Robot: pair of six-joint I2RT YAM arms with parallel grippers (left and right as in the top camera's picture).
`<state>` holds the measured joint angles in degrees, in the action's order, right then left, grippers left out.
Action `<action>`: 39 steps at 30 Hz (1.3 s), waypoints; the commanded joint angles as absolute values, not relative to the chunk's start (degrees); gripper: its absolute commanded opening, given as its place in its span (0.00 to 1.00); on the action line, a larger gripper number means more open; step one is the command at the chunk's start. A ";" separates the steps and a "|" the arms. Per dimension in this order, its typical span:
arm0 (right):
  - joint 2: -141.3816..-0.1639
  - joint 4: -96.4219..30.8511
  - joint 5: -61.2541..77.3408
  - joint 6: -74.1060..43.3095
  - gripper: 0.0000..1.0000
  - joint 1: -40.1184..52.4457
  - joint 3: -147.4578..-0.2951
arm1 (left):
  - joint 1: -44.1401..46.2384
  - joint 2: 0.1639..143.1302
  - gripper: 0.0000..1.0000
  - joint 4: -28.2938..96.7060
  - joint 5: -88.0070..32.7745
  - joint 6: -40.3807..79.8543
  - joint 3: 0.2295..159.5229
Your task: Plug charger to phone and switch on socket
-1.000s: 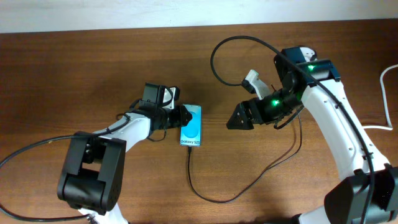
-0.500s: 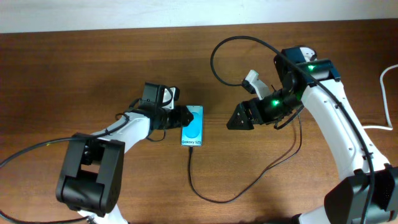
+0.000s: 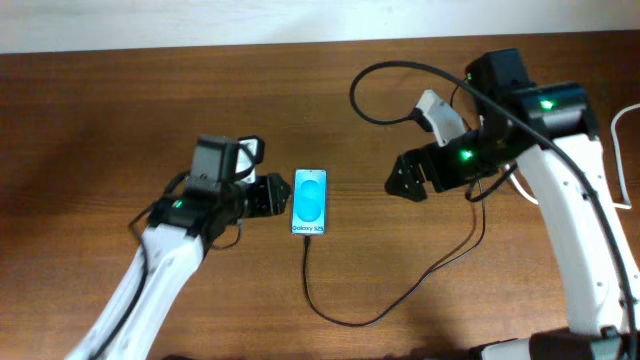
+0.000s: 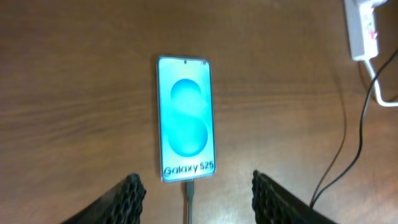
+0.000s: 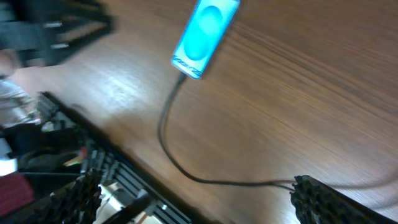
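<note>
The phone (image 3: 309, 202) lies flat on the wooden table with its blue screen lit and "Galaxy S25" at its near end; it also shows in the left wrist view (image 4: 185, 118) and the right wrist view (image 5: 205, 31). The charger (image 3: 340, 318) is a thin black cable. Its connector tip (image 4: 188, 188) sits at the phone's bottom edge, and the cable loops away to the right. My left gripper (image 3: 275, 195) is open and empty just left of the phone. My right gripper (image 3: 400, 185) is open and empty, to the phone's right. The socket (image 4: 360, 28) shows only in the left wrist view, top right.
A thick white cord (image 3: 622, 130) runs along the right edge of the overhead view. The table's front edge and a dark metal frame (image 5: 118, 186) show in the right wrist view. The robots' black cables arc above the right arm (image 3: 385, 75).
My left arm has drawn back to the left, off the phone. My right arm has shifted right and a little up. The phone lies as before.
</note>
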<state>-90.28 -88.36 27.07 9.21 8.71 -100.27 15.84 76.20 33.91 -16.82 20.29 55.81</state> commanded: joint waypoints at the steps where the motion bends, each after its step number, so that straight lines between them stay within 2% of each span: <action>1: -84.55 -90.00 16.21 1.23 0.98 8.49 -101.38 | 15.62 63.79 0.62 41.08 -8.51 19.62 55.57; 9: -68.93 -93.17 -1.28 -18.85 0.98 8.49 -101.38 | 15.62 41.95 0.66 56.45 0.21 19.62 55.57; 16: -67.83 -97.23 -10.41 -33.04 0.98 8.49 -101.06 | 15.62 40.95 0.71 67.90 6.92 19.64 55.57; 17: -67.79 -97.32 -11.35 -33.78 0.98 8.49 -101.03 | 15.62 40.95 0.75 68.01 6.96 19.64 55.57; 18: -67.59 -97.32 -13.37 -35.03 0.98 8.49 -100.84 | 15.62 40.95 0.94 68.14 6.96 19.64 55.57; 19: -67.57 -97.27 -16.12 -37.74 0.98 8.49 -99.90 | 15.62 40.95 1.00 68.25 6.96 19.64 55.57; 22: -67.59 -92.27 -18.39 -39.94 0.99 8.49 -93.97 | 15.62 40.95 0.99 68.23 7.38 19.64 55.57; 23: -67.64 -90.48 -18.11 -39.97 0.96 8.49 -92.27 | 15.62 40.95 0.99 68.27 7.38 19.64 55.57; 24: -67.83 -89.32 -17.80 -39.99 0.86 8.49 -91.11 | 15.62 40.95 0.99 68.27 7.38 19.64 55.57; 26: -68.49 -88.42 -17.47 -40.53 0.53 8.49 -90.54 | 15.62 40.95 0.99 68.25 7.38 19.64 55.55; 28: -68.97 -88.14 -16.95 -43.72 0.27 8.49 -90.54 | 15.62 40.95 0.99 68.27 7.38 19.62 55.55; 30: -69.45 -86.50 -15.90 -44.29 0.07 8.49 -90.54 | 15.62 40.95 0.99 68.29 7.38 19.64 55.55; 31: -69.73 -85.84 -14.94 -44.27 0.04 8.49 -90.54 | 15.62 40.95 0.99 68.29 7.38 19.64 55.55; 33: -70.87 -84.55 -12.49 -44.27 0.04 7.75 -90.54 | 15.62 40.95 0.99 68.29 7.35 19.64 55.55; 39: -75.55 -83.42 1.67 -38.59 0.04 -6.28 -90.56 | 15.62 40.95 0.99 68.27 7.35 19.64 55.55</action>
<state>-74.35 -84.09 -5.78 -42.52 -1.26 -90.83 15.79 41.12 68.18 6.48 19.90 55.77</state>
